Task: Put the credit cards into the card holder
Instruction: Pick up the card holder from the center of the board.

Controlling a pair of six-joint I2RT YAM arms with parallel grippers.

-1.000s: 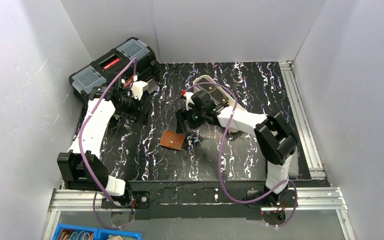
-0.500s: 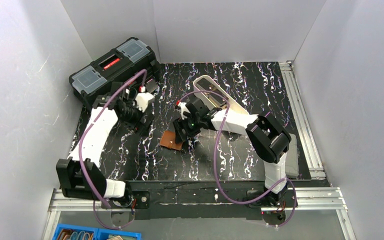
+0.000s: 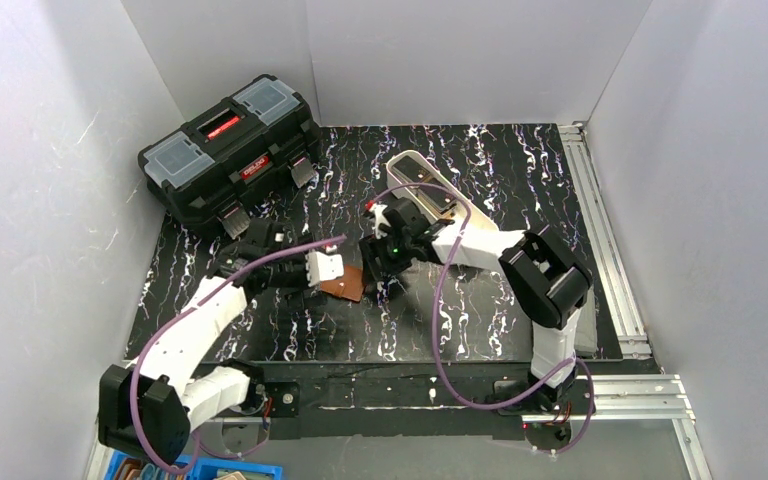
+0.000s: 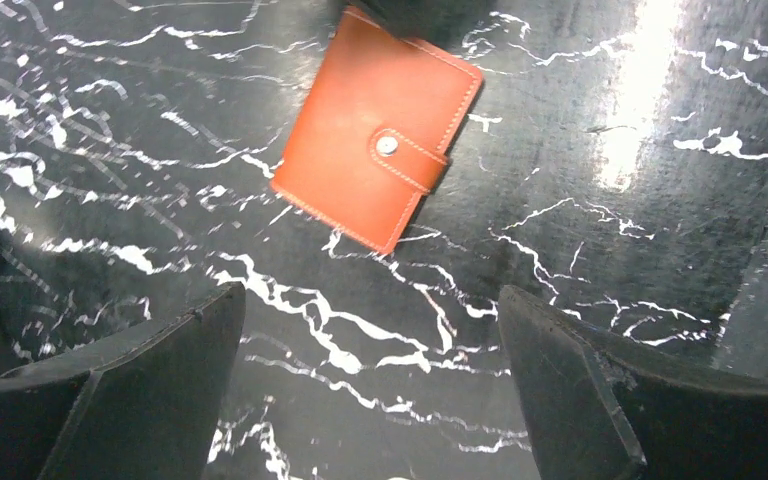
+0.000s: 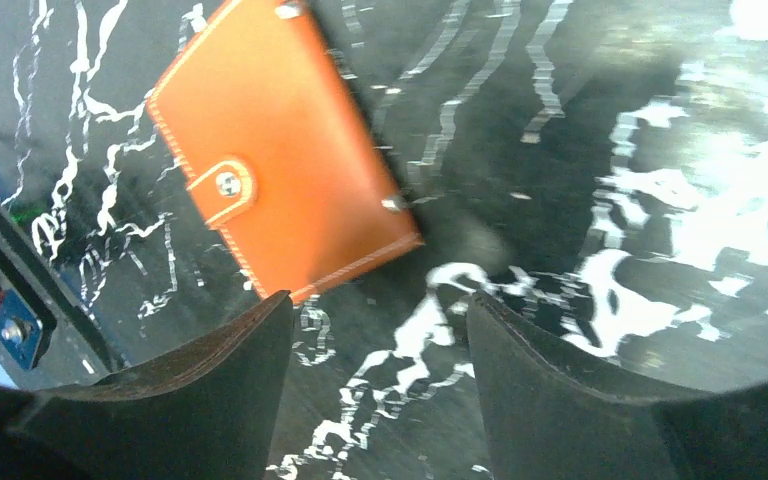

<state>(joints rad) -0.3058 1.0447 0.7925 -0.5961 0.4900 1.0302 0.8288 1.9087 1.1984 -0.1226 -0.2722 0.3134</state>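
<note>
The left arm reaches low from its base at the near-left corner, forearm slanting in towards mid-table. The left gripper (image 4: 370, 297) points down at the black, white-veined marble-pattern tabletop (image 3: 460, 320). Its two dark fingers (image 4: 150, 390) are spread wide with nothing between them but table.

The right arm rises from the near-right base, folds at a raised elbow and stretches leftwards. The right gripper (image 5: 378, 300) is only partly open and holds nothing.

The small brown leather card holder (image 3: 345, 284) lies flat and closed between the two wrists, near the middle of the table, with its snap tab fastened and facing up. In each wrist view it sits beyond the fingertips, not between them. Whether the right gripper touches its far corner cannot be told.

Bare tabletop runs from the holder to the near rail.

Beyond the right wrist a long white oblong tray (image 3: 405, 158) lies at an angle; its contents are unclear. The big black toolbox (image 3: 230, 150) fills the far-left corner.
</note>
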